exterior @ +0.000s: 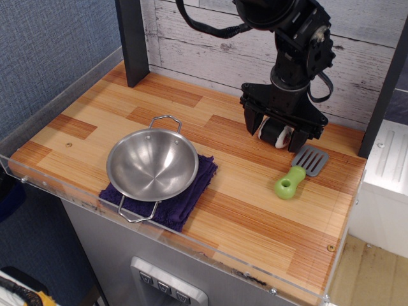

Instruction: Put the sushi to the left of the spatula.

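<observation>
The sushi (275, 132), a short black roll with white ends, lies on the wooden table just up and left of the spatula's blade. The spatula (299, 169) lies at the right of the table, its grey slotted blade toward the back and its lime-green handle toward the front. My gripper (276, 131) stands low over the table with its black fingers (251, 120) spread on either side of the sushi. The jaws are open and stand apart from the roll.
A steel bowl (152, 164) with two wire handles sits on a purple cloth (189, 196) at the front left. A black post (132, 41) stands at the back left. A white plank wall runs behind. A clear rim (191, 245) edges the table's front.
</observation>
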{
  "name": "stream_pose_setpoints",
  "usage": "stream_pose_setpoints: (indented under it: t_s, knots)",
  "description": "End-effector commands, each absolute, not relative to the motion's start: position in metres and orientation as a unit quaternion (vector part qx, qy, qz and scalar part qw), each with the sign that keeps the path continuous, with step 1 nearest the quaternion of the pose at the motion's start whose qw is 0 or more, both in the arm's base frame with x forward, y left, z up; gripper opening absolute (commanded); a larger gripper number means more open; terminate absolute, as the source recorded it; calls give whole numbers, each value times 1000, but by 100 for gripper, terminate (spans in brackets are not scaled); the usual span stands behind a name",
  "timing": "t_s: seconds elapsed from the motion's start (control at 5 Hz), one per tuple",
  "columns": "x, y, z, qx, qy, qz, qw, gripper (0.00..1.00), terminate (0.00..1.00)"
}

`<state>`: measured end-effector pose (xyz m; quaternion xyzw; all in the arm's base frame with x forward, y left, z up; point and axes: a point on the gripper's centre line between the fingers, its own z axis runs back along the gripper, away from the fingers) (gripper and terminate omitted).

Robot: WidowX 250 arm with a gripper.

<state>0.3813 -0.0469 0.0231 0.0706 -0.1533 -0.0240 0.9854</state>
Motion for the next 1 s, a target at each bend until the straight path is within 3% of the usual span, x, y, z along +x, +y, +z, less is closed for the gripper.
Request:
stream_pose_setpoints:
  t_s: [0.0,0.4,0.6,0.8]
  knots:
    - [372,-44,58,78,-196,0,977,100,0]
    - [364,-43,110,104,-241,13,965,100,0]
    - [353,-46,147,95,-275,21,956,100,0]
    - [338,-45,165,87,-294,35,951,100,0]
